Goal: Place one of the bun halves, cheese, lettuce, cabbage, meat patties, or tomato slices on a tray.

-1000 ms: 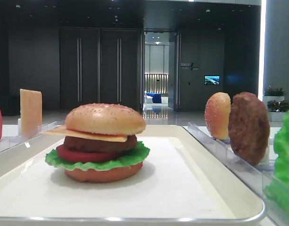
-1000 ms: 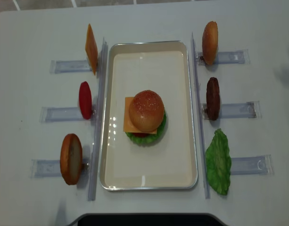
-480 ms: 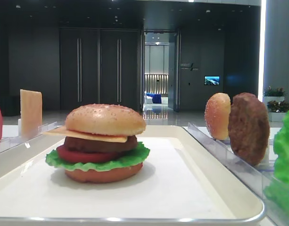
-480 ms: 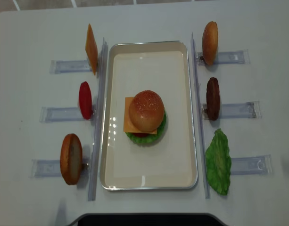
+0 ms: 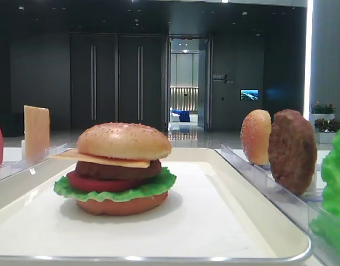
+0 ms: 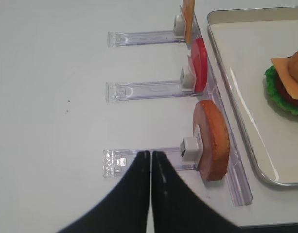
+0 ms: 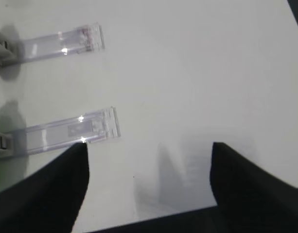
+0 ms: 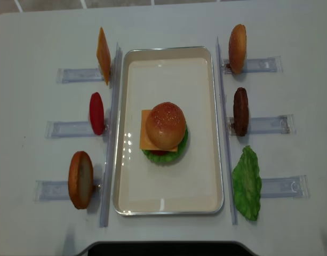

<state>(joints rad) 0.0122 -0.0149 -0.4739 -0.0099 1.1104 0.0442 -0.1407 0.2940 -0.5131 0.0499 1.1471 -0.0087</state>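
Note:
On the cream tray (image 8: 203, 96) stands a stack. From the top it is a sesame bun top (image 5: 124, 141), cheese (image 5: 103, 158), a meat patty (image 5: 117, 169), a tomato slice (image 5: 95, 182), lettuce (image 5: 117, 193) and a bottom bun (image 5: 122, 205). My right gripper (image 7: 149, 145) is open over bare table with nothing between its fingers (image 7: 61, 189). The ends of two clear racks (image 7: 71, 130) lie to its left. My left gripper (image 6: 149, 154) is shut and empty over the near left rack's end, beside a flat orange-brown bun half (image 6: 214, 138). Neither gripper shows in the overhead view.
Left racks hold a cheese slice (image 8: 103, 55), a tomato slice (image 8: 96, 113) and a bun half (image 8: 80, 179). Right racks hold a sesame bun half (image 8: 237, 48), a patty (image 8: 240, 111) and a lettuce leaf (image 8: 247, 183). Clear rails (image 8: 111, 133) flank the tray.
A faint shadow beside the far right rack has gone from the overhead view. The stack and the rack pieces have not moved.

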